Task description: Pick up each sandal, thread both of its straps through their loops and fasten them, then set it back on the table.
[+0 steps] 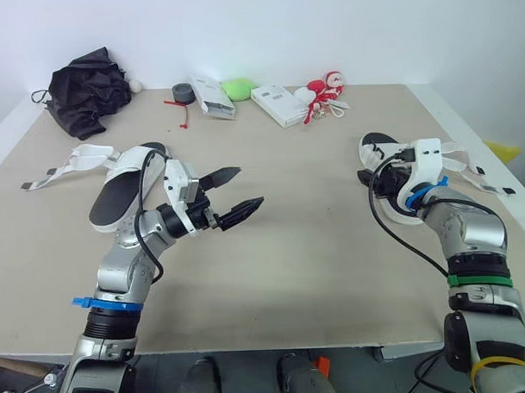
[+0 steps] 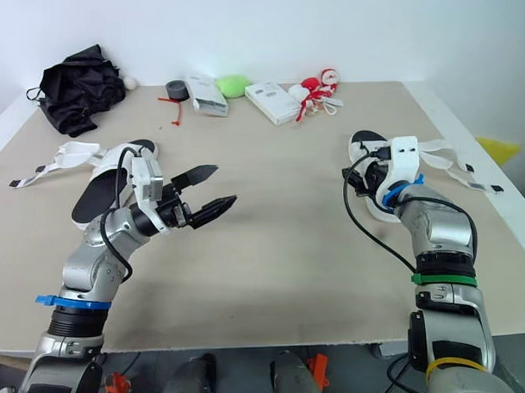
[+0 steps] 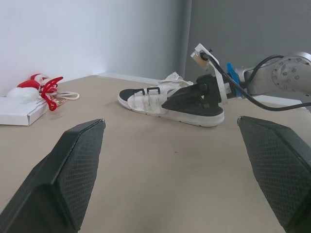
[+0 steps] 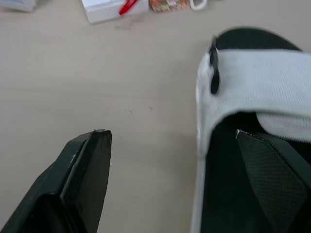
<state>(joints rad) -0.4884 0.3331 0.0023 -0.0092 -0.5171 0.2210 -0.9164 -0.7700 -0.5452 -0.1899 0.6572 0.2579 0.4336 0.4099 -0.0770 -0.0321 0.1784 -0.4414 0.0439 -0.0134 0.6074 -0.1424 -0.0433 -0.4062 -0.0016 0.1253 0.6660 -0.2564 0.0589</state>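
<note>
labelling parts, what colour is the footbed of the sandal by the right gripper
Black footbed, under white straps; clearest in the right wrist view.

No words or numbers can be read anywhere. The white box (image 1: 278,105) just right of the green lump (image 1: 238,88) has tiny dark marks on top. So does the other white box (image 1: 212,97) on its left. All are too small to read.

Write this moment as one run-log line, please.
left gripper: open, empty, over table beside left sandal | right gripper: open, straddling right sandal edge | sandals: on table, straps loose
</note>
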